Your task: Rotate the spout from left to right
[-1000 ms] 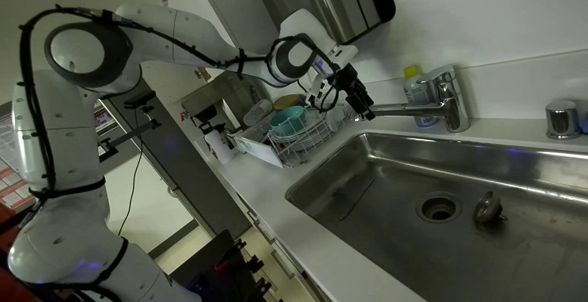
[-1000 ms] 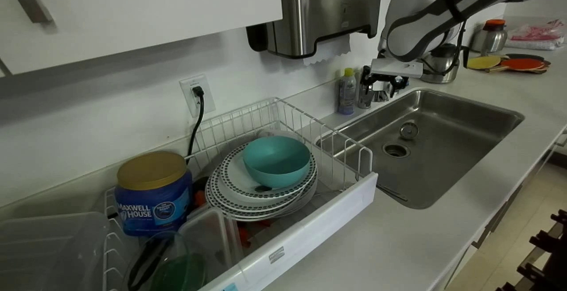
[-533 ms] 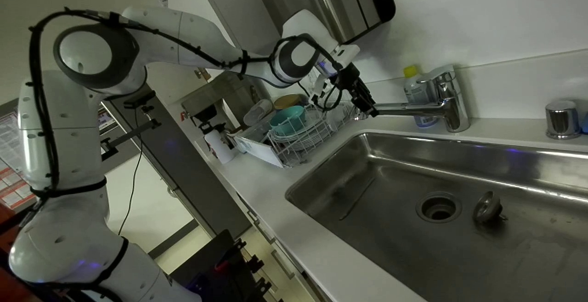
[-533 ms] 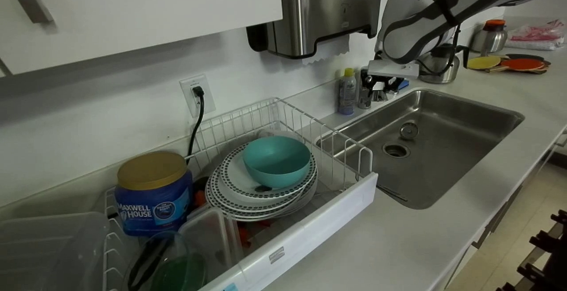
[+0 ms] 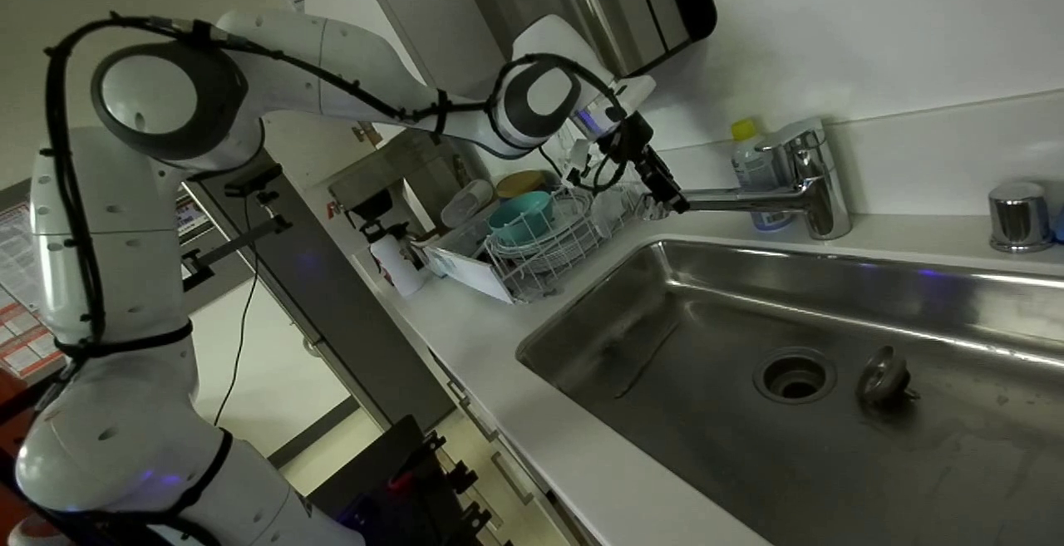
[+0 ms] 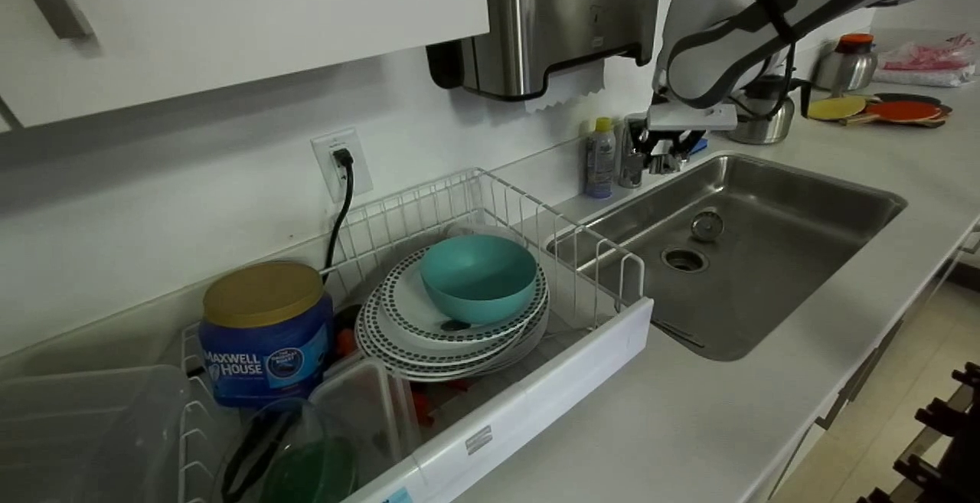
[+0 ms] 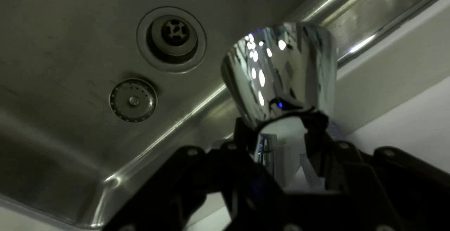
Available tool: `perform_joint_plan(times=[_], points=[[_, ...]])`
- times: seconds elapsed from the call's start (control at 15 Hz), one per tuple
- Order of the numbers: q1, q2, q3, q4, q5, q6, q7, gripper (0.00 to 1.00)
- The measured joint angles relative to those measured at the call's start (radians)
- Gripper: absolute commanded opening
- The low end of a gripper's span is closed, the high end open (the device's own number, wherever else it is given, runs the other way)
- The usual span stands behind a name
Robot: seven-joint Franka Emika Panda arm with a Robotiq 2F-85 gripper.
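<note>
The slim chrome spout (image 5: 740, 199) reaches left from the faucet base (image 5: 821, 197) in an exterior view, over the counter behind the sink. At its free end is my gripper (image 5: 675, 204), coming down at a slant from the upper left. In the wrist view the shiny spout (image 7: 281, 72) fills the middle, with one dark finger (image 7: 244, 132) on each side of it. The jaws are shut on it. An exterior view also shows the gripper (image 6: 666, 157) beside the faucet, where arm and fingers hide most of the spout.
The steel sink (image 5: 706, 413) lies in front, with a drain hole (image 5: 795, 376) and a loose strainer (image 5: 884, 376). A yellow-capped bottle (image 6: 601, 158) stands close behind the faucet. The wire dish rack (image 6: 566, 220) is alongside, and a towel dispenser (image 6: 570, 21) hangs above.
The jaws, spread around the spout a second ago, have drawn together on it. The gripper has shifted slightly right in an exterior view. The spout appears unmoved.
</note>
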Motion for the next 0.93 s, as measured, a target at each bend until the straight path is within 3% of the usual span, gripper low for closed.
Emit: perform_joint_plan(times=[0.6, 0.67, 0.93], points=[[-0.07, -0.042, 0.0, -0.057, 0.042, -0.005, -0.337, 0.18], [-0.074, -0.045, -0.001, -0.061, 0.045, -0.002, -0.361, 0.43], [-0.083, -0.049, -0.001, -0.068, 0.052, 0.003, -0.401, 0.43]])
